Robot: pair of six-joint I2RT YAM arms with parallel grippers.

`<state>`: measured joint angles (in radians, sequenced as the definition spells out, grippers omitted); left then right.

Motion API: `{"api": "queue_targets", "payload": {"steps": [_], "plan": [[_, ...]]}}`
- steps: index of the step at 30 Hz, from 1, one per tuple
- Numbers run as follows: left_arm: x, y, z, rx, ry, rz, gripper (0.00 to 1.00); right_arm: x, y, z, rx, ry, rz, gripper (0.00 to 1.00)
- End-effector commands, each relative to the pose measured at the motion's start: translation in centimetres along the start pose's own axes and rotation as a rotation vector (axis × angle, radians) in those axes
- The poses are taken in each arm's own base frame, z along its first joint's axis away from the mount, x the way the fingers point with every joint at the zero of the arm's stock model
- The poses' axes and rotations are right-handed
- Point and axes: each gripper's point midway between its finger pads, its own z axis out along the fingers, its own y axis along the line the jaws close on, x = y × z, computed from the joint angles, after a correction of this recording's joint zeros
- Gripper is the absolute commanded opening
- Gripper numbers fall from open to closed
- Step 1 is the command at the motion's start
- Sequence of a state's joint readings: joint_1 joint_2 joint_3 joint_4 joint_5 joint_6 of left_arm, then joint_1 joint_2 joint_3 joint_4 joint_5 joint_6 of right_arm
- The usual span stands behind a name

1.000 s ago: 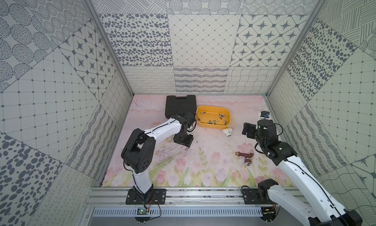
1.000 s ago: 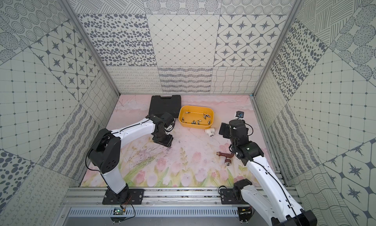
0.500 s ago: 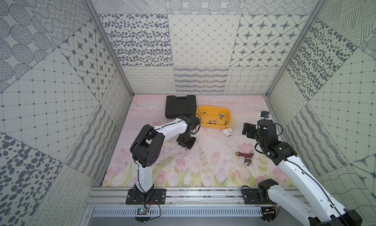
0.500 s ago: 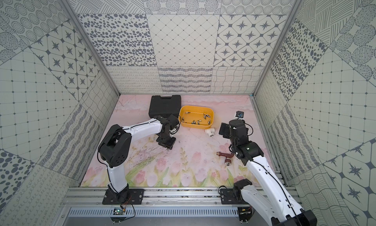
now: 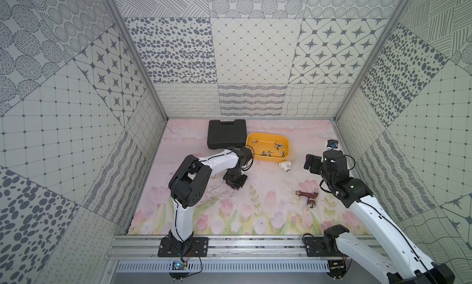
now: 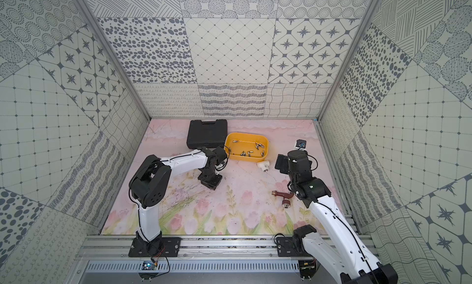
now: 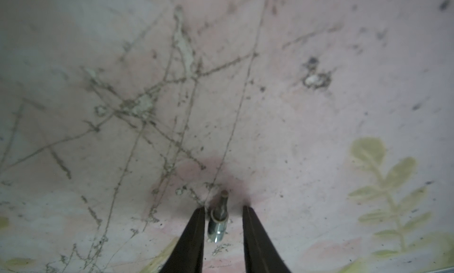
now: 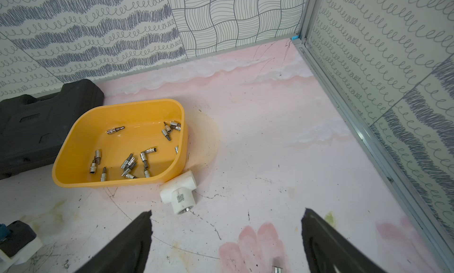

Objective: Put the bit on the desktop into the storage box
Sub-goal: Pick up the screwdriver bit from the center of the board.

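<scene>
Item: bit [image 7: 217, 222] – a short silver socket-type driver bit, lying on the pink floral worktop [image 5: 255, 213] left of centre, nearer than the left near corner of the storage box [image 5: 267, 135]; in both top views the arm is hiding it. Left claw [image 7: 223, 208]: pointing down at the worktop and straddling the bit, its two black fingers [image 7: 194, 235] standing only narrowly apart. One finger is sitting against the bit and the other is showing a gap beside it, so nothing is being gripped. Storage box: yellow, lidless, sitting at the far centre of the worktop and already holding a scatter of similar bits [image 8: 127, 165]. Black case [image 5: 226, 133]: lying shut just left of the box, against the far wall. White pipe tee [image 5: 362, 165]: lying just beside the right near corner of the box. Reddish-brown tap [image 5: 307, 196]: lying on the right of the worktop, nearer than the tee and well apart from the box. Right claw [image 8: 227, 214]: hovering above the worktop right of the box – fully spread, holding nothing, facing the tee and the box.
</scene>
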<state>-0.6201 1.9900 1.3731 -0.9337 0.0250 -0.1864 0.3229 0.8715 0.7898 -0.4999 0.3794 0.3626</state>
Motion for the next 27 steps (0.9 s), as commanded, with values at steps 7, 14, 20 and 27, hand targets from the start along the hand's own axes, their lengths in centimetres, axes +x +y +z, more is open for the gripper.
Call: {"api": "queue_targets", "payload": {"steps": [7,14,20,27], "plan": [[1.4,0.4,1.2,-0.037,0.055,0.019,0.17,-0.7,-0.2,0.1,0.013,-0.024,0.005,0.97],[1.1,0.2,1.0,-0.030,0.040,0.019,0.11,-0.5,-0.3,0.1,0.015,-0.023,0.009,0.97],[0.8,-0.3,0.2,0.002,0.010,0.018,0.10,-0.4,-0.3,0.1,0.015,-0.022,0.010,0.97],[-0.5,-1.3,-2.7,0.048,-0.062,0.021,0.10,-0.4,-0.3,0.1,0.014,-0.023,0.010,0.97]]}}
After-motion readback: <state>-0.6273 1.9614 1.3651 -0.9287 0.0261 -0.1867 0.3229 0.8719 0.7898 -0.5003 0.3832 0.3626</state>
